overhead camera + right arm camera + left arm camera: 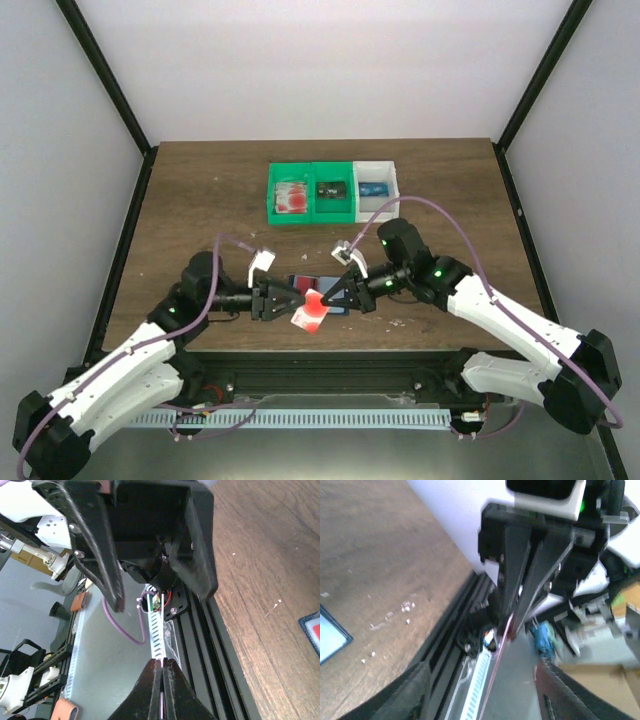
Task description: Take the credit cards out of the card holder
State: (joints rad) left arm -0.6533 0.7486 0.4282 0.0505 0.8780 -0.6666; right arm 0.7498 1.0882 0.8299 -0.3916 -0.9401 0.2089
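Note:
A red-and-white credit card point(310, 316) hangs between the two grippers above the table's front edge. My right gripper point(326, 297) is shut on it. In the right wrist view the gripper point(163, 666) pinches the card point(162, 705) edge-on. My left gripper point(292, 300) is open and faces the right one. In the left wrist view the card point(496, 672) runs as a thin pink line between the left gripper's spread fingers point(415, 692). The navy card holder point(322, 284) lies on the table just behind the grippers. One of its corners shows in the left wrist view point(331, 639) and in the right wrist view point(312, 630).
At the back stand two green bins, one point(291, 196) holding a red-and-white card and one point(333, 190) holding a dark card. Next to them is a white bin point(376, 187) holding a blue card. The black frame rail point(330, 352) runs along the front edge.

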